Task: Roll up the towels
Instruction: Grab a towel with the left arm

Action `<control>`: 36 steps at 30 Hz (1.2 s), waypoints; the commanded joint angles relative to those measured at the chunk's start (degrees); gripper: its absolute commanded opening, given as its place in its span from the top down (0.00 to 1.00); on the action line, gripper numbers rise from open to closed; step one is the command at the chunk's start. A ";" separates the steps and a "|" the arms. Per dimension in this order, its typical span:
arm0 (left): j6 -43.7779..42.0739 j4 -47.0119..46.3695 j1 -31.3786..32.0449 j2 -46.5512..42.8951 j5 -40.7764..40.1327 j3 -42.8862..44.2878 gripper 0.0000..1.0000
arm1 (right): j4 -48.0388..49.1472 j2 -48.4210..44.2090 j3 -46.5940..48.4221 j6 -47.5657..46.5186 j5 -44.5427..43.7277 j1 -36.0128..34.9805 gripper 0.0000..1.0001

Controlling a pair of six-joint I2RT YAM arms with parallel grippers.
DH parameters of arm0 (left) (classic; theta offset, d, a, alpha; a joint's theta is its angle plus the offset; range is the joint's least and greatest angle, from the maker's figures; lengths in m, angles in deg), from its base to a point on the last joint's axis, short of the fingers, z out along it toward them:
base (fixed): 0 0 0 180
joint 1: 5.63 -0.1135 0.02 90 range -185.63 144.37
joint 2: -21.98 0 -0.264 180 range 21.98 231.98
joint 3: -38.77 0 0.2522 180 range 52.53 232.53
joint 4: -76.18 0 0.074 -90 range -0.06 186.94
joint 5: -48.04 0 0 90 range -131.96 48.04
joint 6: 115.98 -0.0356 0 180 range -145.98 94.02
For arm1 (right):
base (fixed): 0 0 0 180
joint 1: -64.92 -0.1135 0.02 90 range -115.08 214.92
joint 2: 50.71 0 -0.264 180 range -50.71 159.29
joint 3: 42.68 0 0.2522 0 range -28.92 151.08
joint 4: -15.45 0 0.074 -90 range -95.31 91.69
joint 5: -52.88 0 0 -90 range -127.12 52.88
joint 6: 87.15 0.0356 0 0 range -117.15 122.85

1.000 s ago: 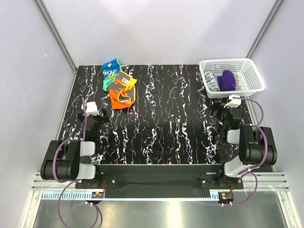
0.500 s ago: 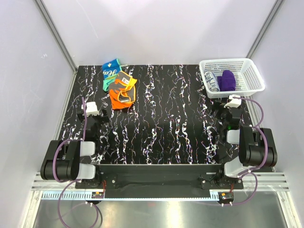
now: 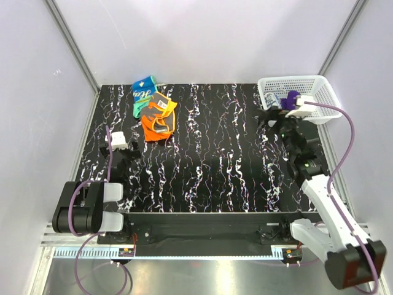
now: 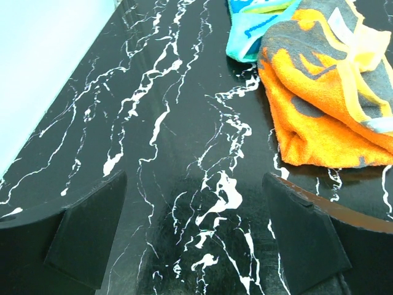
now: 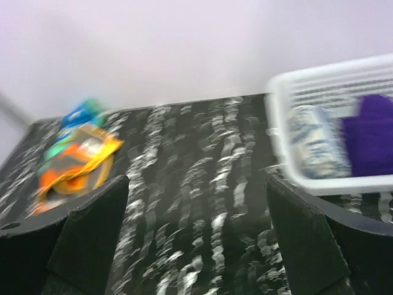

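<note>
The orange towel (image 3: 158, 121) with grey trim lies crumpled at the table's far left, partly over the teal, blue and yellow towel (image 3: 143, 91). Both also show in the left wrist view, the orange towel (image 4: 325, 117) ahead to the right and the teal towel (image 4: 255, 27) beyond it. In the blurred right wrist view the orange towel (image 5: 73, 166) and teal towel (image 5: 83, 114) lie far left. My left gripper (image 3: 118, 152) is open and empty, low near the left edge, short of the towels. My right gripper (image 3: 268, 118) is open and empty, raised beside the basket.
A white lattice basket (image 3: 324, 98) stands at the far right corner, holding a purple roll (image 5: 371, 132) and a blue-white patterned roll (image 5: 313, 144). The black marbled table (image 3: 215, 153) is walled by pale panels on three sides.
My right arm has risen and stretched forward, its gripper now left of the basket's front corner. The left arm and the towels have not moved.
</note>
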 commanded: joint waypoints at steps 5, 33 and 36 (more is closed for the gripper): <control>17.47 46.33 1.75 -16.22 -13.80 23.67 0.01 | -22.64 -2.01 12.53 2.86 4.92 -11.33 0.00; 29.82 83.99 14.50 31.05 -11.32 69.67 0.06 | -29.66 4.58 7.43 15.96 12.51 -11.33 0.01; 30.35 85.30 14.50 32.45 -12.73 70.64 0.16 | -30.27 4.06 6.72 15.35 12.51 -11.25 0.01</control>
